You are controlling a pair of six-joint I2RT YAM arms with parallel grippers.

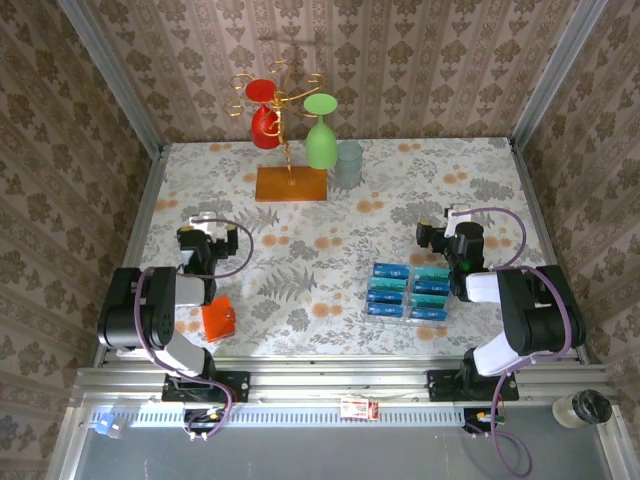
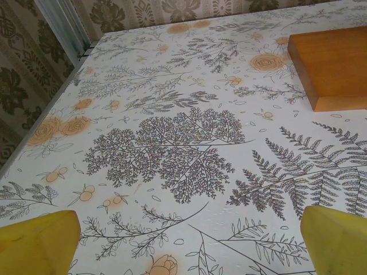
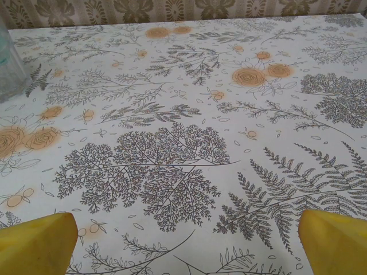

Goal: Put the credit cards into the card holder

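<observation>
Several credit cards [image 1: 410,291] lie in two columns right of the table's middle, some bright blue and some teal. The card holder [image 1: 217,319], a small orange-red wallet, sits closed near the front left, beside the left arm. My left gripper [image 1: 207,232] [image 2: 189,243] is behind the wallet and stands open over bare tablecloth. My right gripper [image 1: 452,226] [image 3: 186,240] is just behind the cards, also open with nothing between its yellow fingertips [image 3: 34,243].
A gold rack on a wooden base [image 1: 291,184] [image 2: 332,66] holds a red glass [image 1: 264,112] and a green glass [image 1: 320,135] at the back. A clear tumbler [image 1: 348,165] [image 3: 8,69] stands beside it. Patterned walls close in the table on three sides.
</observation>
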